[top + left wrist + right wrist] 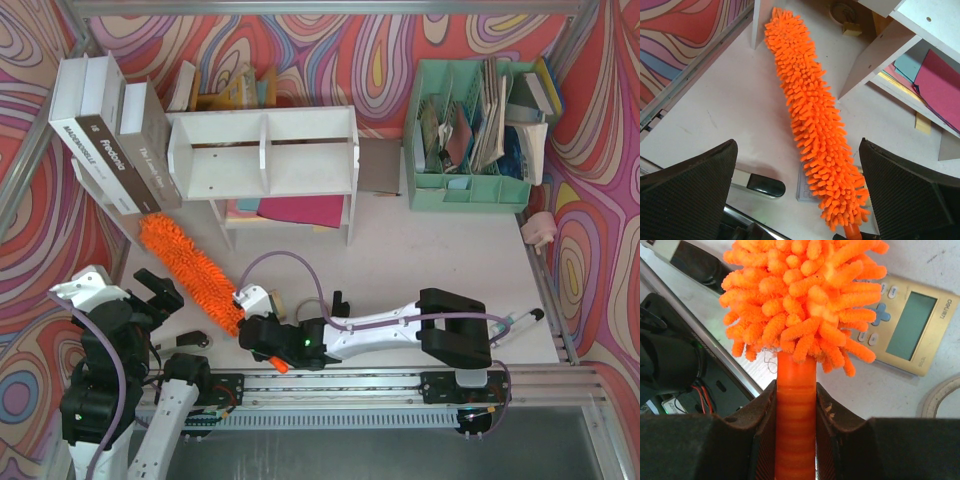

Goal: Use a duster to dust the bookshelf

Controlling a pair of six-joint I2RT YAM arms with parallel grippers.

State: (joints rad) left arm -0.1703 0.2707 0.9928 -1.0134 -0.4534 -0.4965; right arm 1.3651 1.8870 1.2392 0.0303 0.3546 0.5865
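Right tool (795, 395) around duster (800, 305), calculator (910, 325) beyond

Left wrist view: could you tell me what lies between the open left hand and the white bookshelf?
The long fluffy orange duster, its tip near the bookshelf, as the left wrist view shows.

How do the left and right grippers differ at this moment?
The left gripper has its jaws wide open; the right gripper has its jaws shut on the handle of the duster. The left gripper holds nothing and hangs high up, to the left of the fluffy head; the right gripper grips the duster at its handle end. Only the right gripper is at the duster, short of the bookshelf.
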